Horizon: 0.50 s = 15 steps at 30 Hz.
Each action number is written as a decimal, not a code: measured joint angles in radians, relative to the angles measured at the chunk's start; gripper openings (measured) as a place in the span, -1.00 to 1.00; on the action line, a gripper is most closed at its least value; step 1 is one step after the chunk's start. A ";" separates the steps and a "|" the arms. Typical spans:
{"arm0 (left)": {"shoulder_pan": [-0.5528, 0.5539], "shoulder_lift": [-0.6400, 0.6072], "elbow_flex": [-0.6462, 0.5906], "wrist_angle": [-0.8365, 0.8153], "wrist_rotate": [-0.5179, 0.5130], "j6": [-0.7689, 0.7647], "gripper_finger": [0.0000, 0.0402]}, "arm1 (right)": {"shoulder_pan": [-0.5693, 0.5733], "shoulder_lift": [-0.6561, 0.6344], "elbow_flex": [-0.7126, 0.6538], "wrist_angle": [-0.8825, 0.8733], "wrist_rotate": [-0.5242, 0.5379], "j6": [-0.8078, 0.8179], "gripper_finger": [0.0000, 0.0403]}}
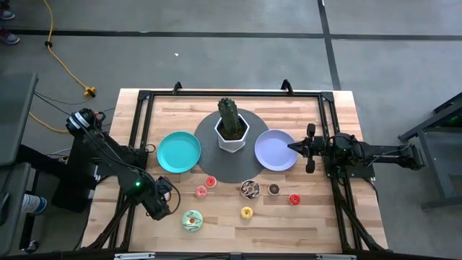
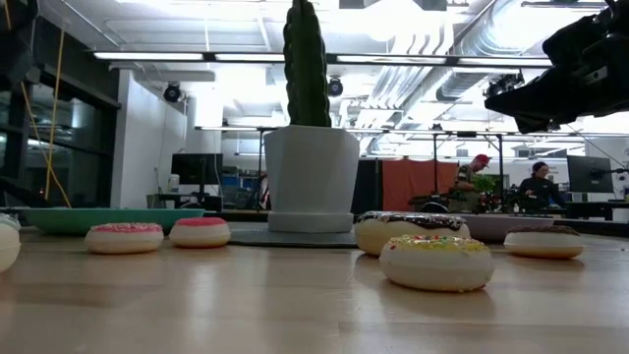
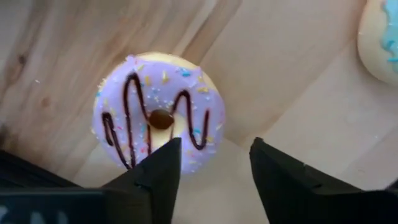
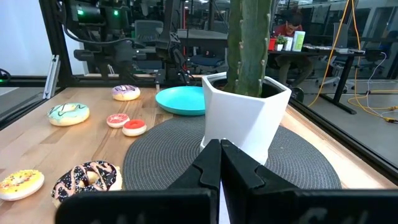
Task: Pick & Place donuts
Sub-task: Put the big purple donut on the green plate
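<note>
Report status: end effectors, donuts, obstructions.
Left end effector open over lavender donut, nothing held. Right end effector shut, by lavender plate. Nothing blocking.

My left gripper (image 3: 211, 168) above a donut (image 3: 158, 118) on the table (image 1: 325, 224), near its left front; potted cactus (image 1: 232, 126) on a round mat (image 1: 216, 167) mid-table, one plate (image 1: 179, 152) left of it, another plate (image 1: 275, 149) right; more donuts (image 1: 247, 212) scattered in front; my right gripper (image 1: 291, 146) over the right plate's edge

Cactus pot (image 1: 232, 135) blocks passage between the plates (image 1: 179, 152).
</note>
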 joint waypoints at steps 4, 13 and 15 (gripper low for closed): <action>0.000 0.035 0.000 -0.004 -0.003 0.005 0.00 | 0.000 0.000 0.000 0.000 0.000 0.000 -1.00; 0.000 0.093 0.000 0.010 0.002 0.028 0.00 | 0.000 0.000 0.000 0.000 0.000 0.000 -1.00; 0.000 0.093 0.000 0.010 0.002 0.032 0.00 | 0.000 0.000 0.000 0.000 0.000 0.000 -1.00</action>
